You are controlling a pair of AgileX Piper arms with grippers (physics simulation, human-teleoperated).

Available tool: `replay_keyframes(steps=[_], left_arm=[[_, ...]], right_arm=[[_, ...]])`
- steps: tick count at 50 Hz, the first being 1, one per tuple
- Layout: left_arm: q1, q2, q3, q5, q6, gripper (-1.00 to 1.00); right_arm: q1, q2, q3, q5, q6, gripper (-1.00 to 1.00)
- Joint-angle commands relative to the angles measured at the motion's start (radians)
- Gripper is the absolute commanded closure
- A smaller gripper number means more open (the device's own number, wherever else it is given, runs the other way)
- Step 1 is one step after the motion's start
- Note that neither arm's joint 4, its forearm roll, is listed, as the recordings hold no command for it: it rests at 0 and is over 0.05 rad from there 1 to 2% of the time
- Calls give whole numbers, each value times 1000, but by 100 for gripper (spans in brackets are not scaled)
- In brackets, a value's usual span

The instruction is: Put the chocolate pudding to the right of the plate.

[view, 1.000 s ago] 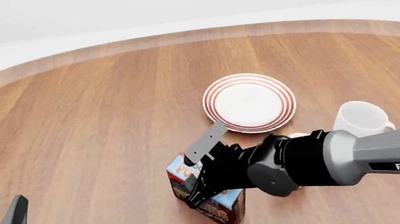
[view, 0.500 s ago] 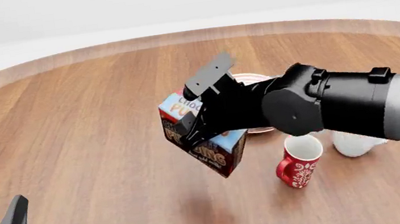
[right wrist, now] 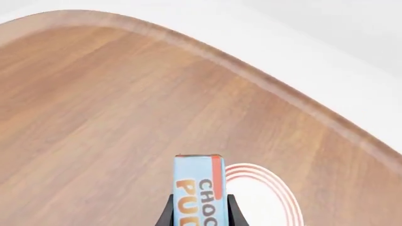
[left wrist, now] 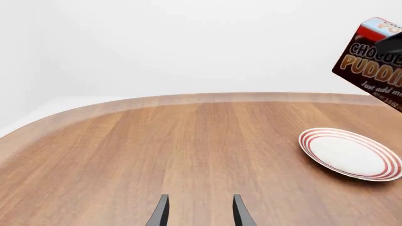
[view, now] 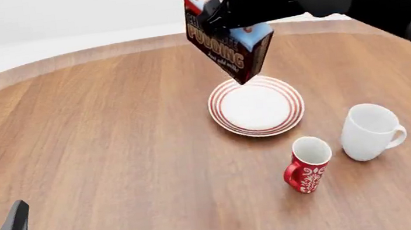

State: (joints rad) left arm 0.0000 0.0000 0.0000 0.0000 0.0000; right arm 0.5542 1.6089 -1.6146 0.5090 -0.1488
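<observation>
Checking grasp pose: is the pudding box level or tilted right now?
Tilted. In the front view the chocolate pudding hangs corner-down in the right hand, in the air above the plate.

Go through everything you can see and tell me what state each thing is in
chocolate pudding: lifted off the table, tilted, held above the plate
plate: flat on the table, nothing on it
red mug: upright, empty as far as visible
white mug: upright, inside not clearly visible
right gripper: jaws shut on the pudding
left gripper: jaws open, holding nothing
</observation>
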Motion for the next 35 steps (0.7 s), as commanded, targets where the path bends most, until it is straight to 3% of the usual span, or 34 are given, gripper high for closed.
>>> replay_keyframes(steps=[1,7,12,14,19,34,35], left_arm=[[0,0,0,0,0,-100],[0,0,0,0,0,-100],[0,0,0,0,0,-100],[0,0,0,0,0,-100],[0,0,0,0,0,-100],[0,0,0,0,0,-100],[0,0,0,0,0,-100]], right_arm=[[-134,127,-254,97,8,100],[-196,208,-406,154,22,100],[-299,305,-524,189,21,100],[-294,338,-565,209,34,100],[-339,387,-590,205,39,100],[-453,355,-350,43,60,100],[-479,351,-315,31,31,100]])
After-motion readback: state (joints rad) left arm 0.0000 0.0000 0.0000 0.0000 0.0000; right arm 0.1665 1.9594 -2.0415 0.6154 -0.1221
